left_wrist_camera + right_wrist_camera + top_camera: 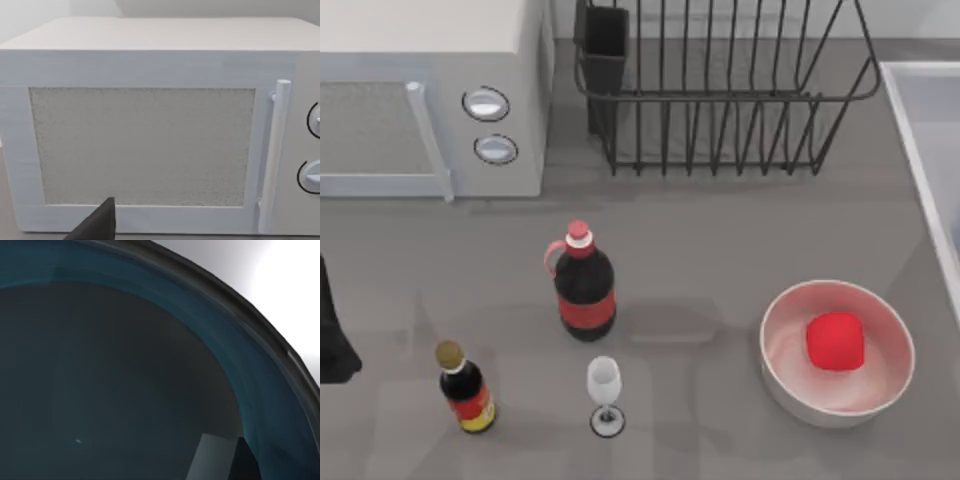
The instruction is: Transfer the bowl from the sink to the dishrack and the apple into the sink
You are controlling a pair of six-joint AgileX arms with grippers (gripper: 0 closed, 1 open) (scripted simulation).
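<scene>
The teal-blue bowl (125,365) is seen from very close in the right wrist view, its dark inside and curved rim spread across the picture. A grey and black part of my right gripper (220,460) sits just inside that rim. The red apple (835,340) lies in a white bowl (880,385) at the front right of the table. The black wire dishrack (720,95) stands at the back, its utensil cup (603,45) at its left corner. The sink (908,130) shows its pale rim at the right edge. My left arm (332,340) is parked at the table's left edge.
A white microwave (430,100) fills the back left; the left wrist view faces its door (140,145). A red-capped cola bottle (584,285), a small dark sauce bottle (466,388) and a wine glass (605,390) stand in the front middle.
</scene>
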